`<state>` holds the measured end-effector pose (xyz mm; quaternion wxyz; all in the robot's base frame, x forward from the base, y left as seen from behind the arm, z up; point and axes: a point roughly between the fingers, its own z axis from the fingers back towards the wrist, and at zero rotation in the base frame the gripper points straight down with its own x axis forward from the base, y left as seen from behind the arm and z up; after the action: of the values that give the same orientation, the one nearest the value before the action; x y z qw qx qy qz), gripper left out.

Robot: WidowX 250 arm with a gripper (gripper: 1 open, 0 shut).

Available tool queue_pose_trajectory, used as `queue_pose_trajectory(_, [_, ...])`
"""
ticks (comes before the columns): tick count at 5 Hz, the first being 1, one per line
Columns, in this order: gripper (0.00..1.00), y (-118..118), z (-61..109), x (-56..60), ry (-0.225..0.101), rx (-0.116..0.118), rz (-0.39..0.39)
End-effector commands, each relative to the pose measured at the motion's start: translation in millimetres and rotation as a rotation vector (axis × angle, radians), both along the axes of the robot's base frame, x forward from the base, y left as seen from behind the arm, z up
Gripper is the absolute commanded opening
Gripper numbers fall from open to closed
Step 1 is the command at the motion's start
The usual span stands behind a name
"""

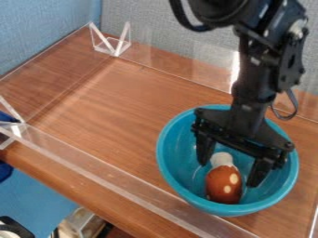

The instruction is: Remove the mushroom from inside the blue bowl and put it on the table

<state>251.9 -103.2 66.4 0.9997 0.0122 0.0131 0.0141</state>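
My view is small and coarse, evenly and softly lit, pale glare streaking the table [87, 88], bright sheen on my bowl [180, 158] rim and mushroom [225, 184] cap, faint shadows, soft edges throughout.

- All black, this arm [255, 65]: matte casing, rounded joint housings up top, narrowing into a slim column above the blue bowl [180, 163].
- A dark cable loops off the wrist section on the side away from the bowl's near rim.
- The gripper [236, 160] is black too: a flat crossbar carrying two thin, straight fingers [200, 152].
- No markings or screws legible from here.
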Motion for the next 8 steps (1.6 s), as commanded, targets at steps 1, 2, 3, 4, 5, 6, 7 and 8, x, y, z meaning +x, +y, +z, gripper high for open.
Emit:
queue_pose_trajectory(1, [0.0,-1,0.5,6.1,-0.027,-0.018,0.008])
queue_pose_trajectory(2, [0.0,2,-2.0,11.9,-0.03,-0.032,0.033])
queue_pose_trajectory(3, [0.0,4,-2.8,17.7,-0.028,-0.055,0.059])
queue_pose_trajectory(4, [0.0,4,-3.0,19.9,-0.032,-0.064,0.072])
queue_pose_trajectory(5, [0.0,3,-3.1,21.3,-0.035,-0.069,0.081])
queue_pose_trajectory(6, [0.0,2,-3.4,23.0,-0.036,-0.076,0.091])
queue_pose_trajectory(7, [0.0,1,-3.7,24.5,-0.038,-0.08,0.099])
queue_pose_trajectory(8, [0.0,0,-4.4,26.1,-0.039,-0.083,0.107])
